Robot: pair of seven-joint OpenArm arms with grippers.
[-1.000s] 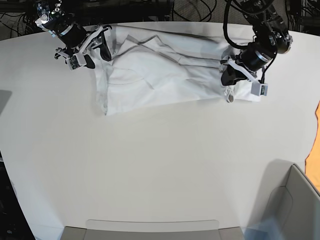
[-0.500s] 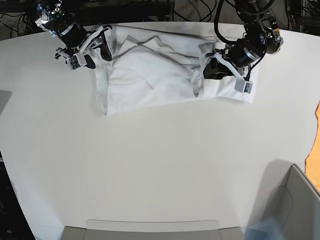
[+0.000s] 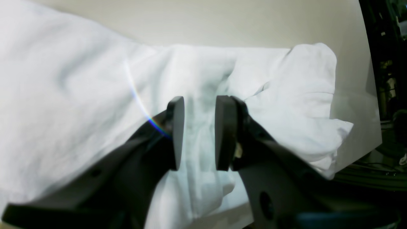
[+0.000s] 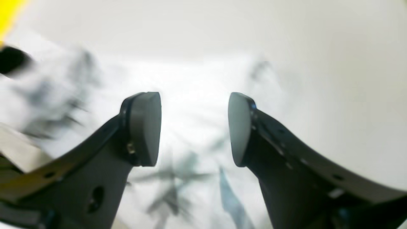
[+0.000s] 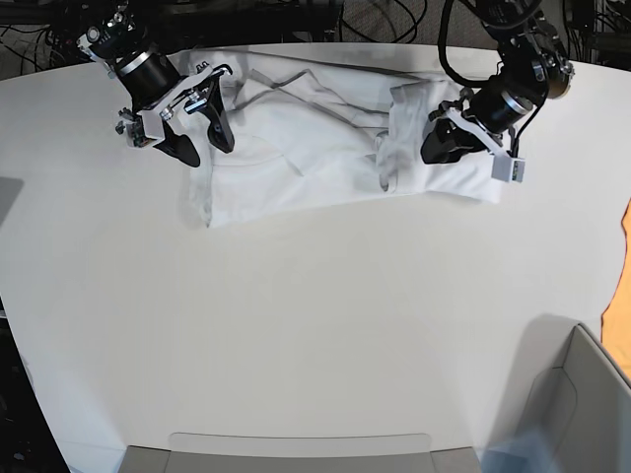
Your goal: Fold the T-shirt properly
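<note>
Spread white T-shirt (image 5: pixel 296 148) on table (image 5: pixel 296 325); left claw (image 3: pixel 198 133) narrowly parted astride a fold, right claw (image 4: pixel 194 127) agape above.

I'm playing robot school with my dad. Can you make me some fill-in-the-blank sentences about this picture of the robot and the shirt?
1. The T-shirt on the table is the colour ____.
2. The right gripper has its jaws ____, with nothing between them.
3. The cloth peeking in at the base view's right edge is ____.
4. The left gripper has ____ fabric showing between its pads.

Missing words: white; open; orange; white
</note>
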